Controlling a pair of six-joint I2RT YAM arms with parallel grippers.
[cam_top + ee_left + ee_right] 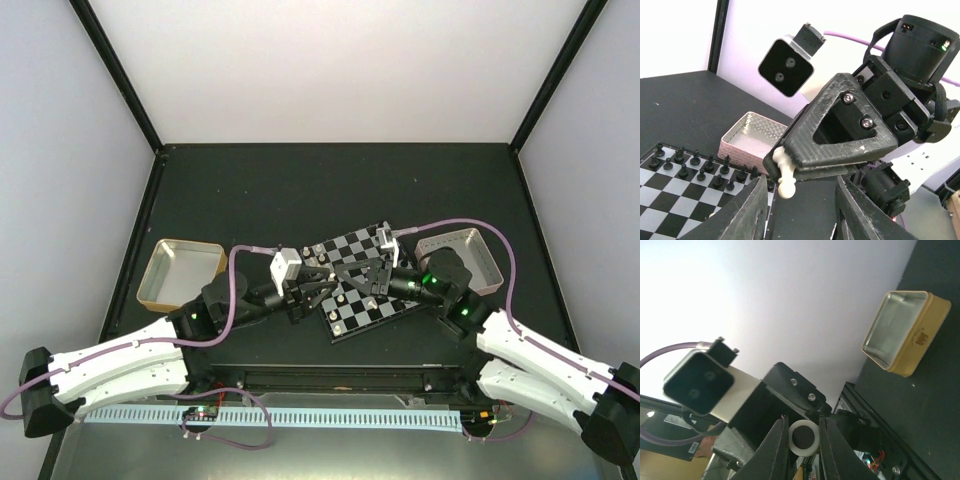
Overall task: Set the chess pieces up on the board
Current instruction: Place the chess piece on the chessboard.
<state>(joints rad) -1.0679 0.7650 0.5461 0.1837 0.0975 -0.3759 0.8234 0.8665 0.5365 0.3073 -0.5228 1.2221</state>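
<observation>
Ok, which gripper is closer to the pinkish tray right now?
Right. The right gripper, gripping a white chess piece, is over the middle of the board, on the side toward the pinkish tray; the left gripper is at the board edge farthest from it.

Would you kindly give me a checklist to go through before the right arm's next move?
1. Right pincer shut on the small cream-white chess piece: ok.
2. Left pincer open, not gripping that piece: ok.
3. Black chessmen upright in two rows on the black-and-pale chequered board: ok.
4. Piece upright in the grip: cannot tell.
5. Free square for the piece: cannot tell; the arms hide much of the board from above.
</observation>
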